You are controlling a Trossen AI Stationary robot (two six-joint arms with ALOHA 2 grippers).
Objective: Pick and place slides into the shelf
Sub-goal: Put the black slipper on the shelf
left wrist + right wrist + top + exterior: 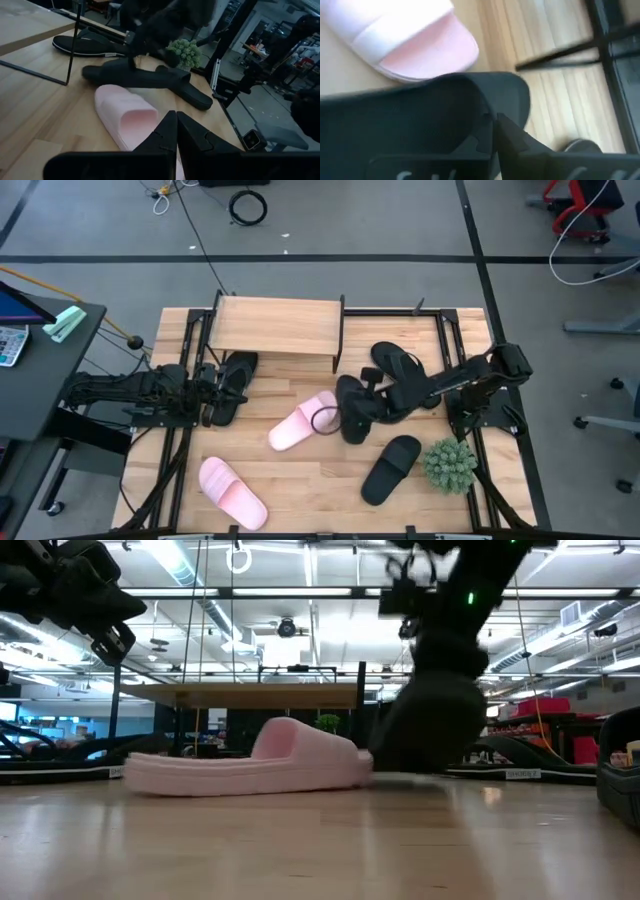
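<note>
My right gripper [352, 412] reaches in from the table's right and is shut on a black slide [350, 420] at mid-table, just right of a pale pink slide [300, 425] lying on its sole. A second pink slide [232, 493] and a second black slide [390, 470] lie toward the near edge. The shelf [278, 325] stands at the far edge, with a black flip-flop [395, 360] to its right and another [232, 385] by its left end. My left gripper [176, 131] waits shut at the table's left, above the wood, touching nothing. My right gripper pinches an edge of the black slide's raised, arched part [487, 116] between its two fingers; it looks like the broad strap. The fingers slant down from the table's right. The slide [430, 730] tilts below the gripper; whether its lower end rests on the table I cannot tell.
A small green potted plant [450, 463] stands near the right edge, beside the second black slide. The shelf's thin black frame legs [75, 45] stand on the table at the far side. Bare wood shows between the two pink slides and along the near edge.
</note>
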